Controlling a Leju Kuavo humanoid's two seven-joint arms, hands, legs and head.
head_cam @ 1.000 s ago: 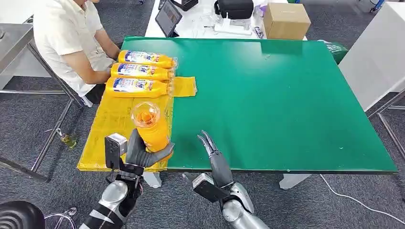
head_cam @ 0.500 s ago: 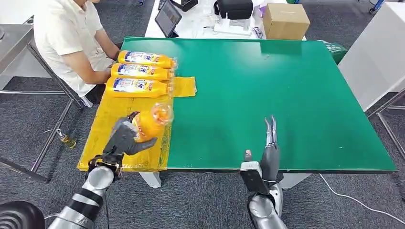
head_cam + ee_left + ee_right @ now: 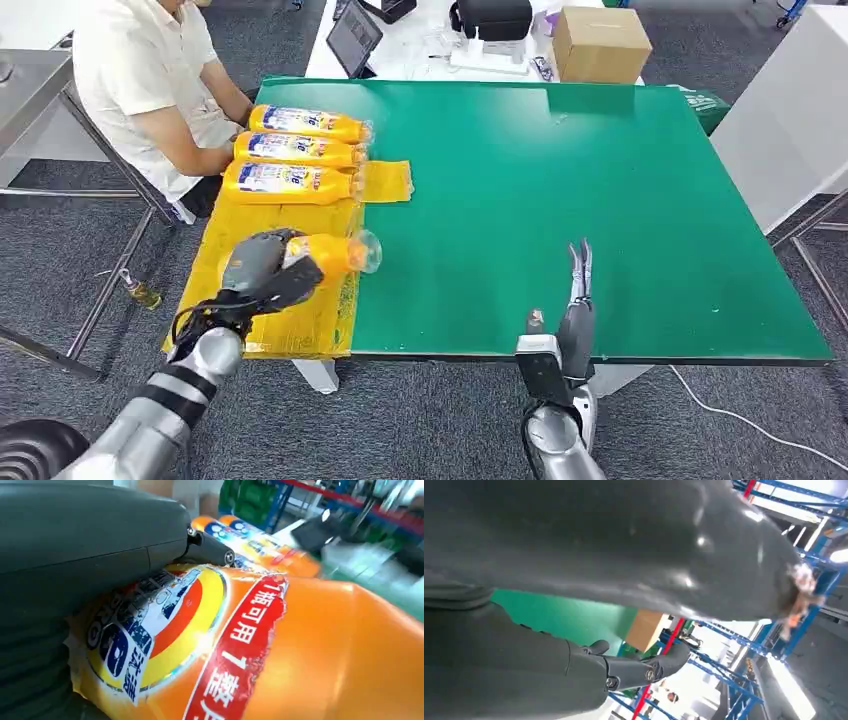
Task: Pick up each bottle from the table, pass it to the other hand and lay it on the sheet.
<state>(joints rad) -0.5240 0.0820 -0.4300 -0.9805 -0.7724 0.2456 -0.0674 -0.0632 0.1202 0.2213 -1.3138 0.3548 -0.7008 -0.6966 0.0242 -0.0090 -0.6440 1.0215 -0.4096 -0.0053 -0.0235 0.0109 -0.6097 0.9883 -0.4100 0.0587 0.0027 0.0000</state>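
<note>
My left hand (image 3: 262,272) grips an orange bottle (image 3: 335,254) that lies nearly level just above the yellow sheet (image 3: 235,250), its clear cap pointing toward the green table (image 3: 560,190). The left wrist view shows the bottle's label (image 3: 165,630) close up under the thumb (image 3: 100,535). Three more orange bottles (image 3: 295,151) lie side by side on the far end of the sheet. My right hand (image 3: 577,305) is open at the table's near edge, fingers straight and pointing away from me, holding nothing.
A person in a white shirt (image 3: 135,70) sits at the far left corner, an arm beside the laid bottles. Behind the green table stand a cardboard box (image 3: 598,42), a tablet (image 3: 352,36) and a black bag (image 3: 490,17).
My left hand has tipped the bottle from upright to nearly level and carried it out over the sheet. My right hand has drawn away to the right and straightened.
</note>
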